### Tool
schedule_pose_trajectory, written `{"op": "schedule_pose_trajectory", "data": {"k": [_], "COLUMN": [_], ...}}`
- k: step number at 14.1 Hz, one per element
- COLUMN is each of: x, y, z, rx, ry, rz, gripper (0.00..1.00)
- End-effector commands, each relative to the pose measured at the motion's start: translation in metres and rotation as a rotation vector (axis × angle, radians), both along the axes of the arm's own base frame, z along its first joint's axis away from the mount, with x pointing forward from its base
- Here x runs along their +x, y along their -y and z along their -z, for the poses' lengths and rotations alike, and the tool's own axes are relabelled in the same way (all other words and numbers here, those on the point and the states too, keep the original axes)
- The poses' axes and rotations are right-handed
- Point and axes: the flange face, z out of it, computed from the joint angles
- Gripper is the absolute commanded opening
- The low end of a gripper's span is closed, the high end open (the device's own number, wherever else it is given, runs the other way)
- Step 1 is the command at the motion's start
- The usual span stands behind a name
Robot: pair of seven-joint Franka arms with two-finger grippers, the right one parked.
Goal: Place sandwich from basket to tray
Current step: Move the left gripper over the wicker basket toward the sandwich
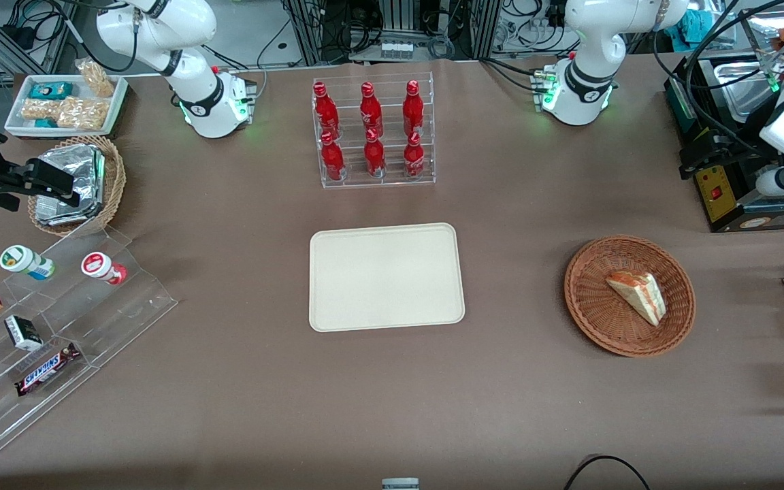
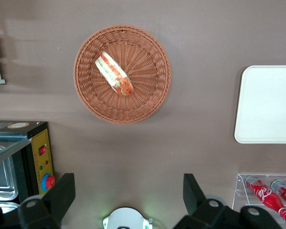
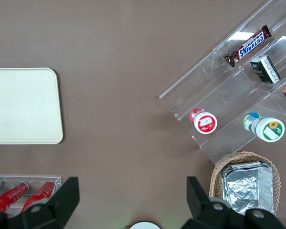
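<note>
One sandwich point(image 1: 638, 297) lies on its side in the round wicker basket point(image 1: 596, 320), resting a little off the basket's middle, with its striped red and green cut edge showing in the left wrist view. The basket sits on the brown table point(image 1: 514, 408) toward the working arm's end, well apart from the cream tray point(image 1: 386, 277), which lies flat near the middle of the table with nothing on it. A clear rack of red bottles point(image 1: 370, 131) stands farther from the front camera than the tray.

The left arm is drawn up high over its end of the table, wrist camera looking straight down at the basket. Its gripper point(image 2: 126, 195) hangs in the air well above the tabletop, fingers point(image 2: 62, 191) spread wide apart and holding nothing, clear of basket and sandwich.
</note>
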Motion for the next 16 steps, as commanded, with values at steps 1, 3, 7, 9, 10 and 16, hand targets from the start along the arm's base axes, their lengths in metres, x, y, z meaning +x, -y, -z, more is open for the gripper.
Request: {"op": "schedule_pose_trajectory", "data": {"k": [1,3,7,9,10,16], "x": [0.002,0.003,0.006,0.006,0.006,0.031], "y": [0.003,0.003,0.003,-0.001,-0.002,-0.031], "z": [-0.005,-0.002,0.008,0.016,0.023,0.122], "rx": [-0.001,-0.003,0.001,0.005,0.006,0.003], "ry": [0.029,0.028,0.016,-0.002,-0.016,-0.078], "rz": [0.017,0.017,0.017,0.011,0.009,-0.041], "gripper": [1.00,1.00,1.00,1.00,1.00,1.00]}}
